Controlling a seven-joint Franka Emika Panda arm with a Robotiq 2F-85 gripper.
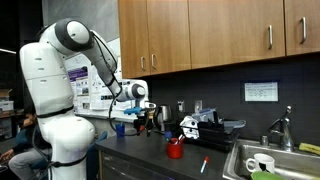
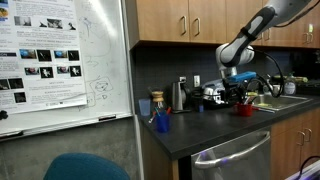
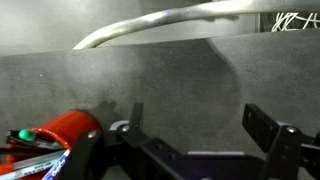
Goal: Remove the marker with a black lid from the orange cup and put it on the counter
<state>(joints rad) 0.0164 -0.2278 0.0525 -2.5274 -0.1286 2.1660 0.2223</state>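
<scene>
Standing around the orange cup [image 1: 175, 151] on the counter [image 1: 140, 158] are a blue cup [image 2: 162, 122], well apart from it, a red-tipped marker [image 1: 203, 165] lying near it, and beyond that the sink [image 1: 240, 160]. The gripper [image 3: 200, 135] hangs beside the orange cup, jaws spread and empty. The marker with a black lid [image 1: 174, 141] stands inside the orange cup.

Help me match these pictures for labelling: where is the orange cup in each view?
In an exterior view: orange cup low and just right of centre, on the counter, left of the sink.
In an exterior view: cup at mid-height towards the right, with the sink just beyond it.
Wrist view: cup in the lower left corner.
Shared landmark: the sink, in both exterior views only.
</scene>
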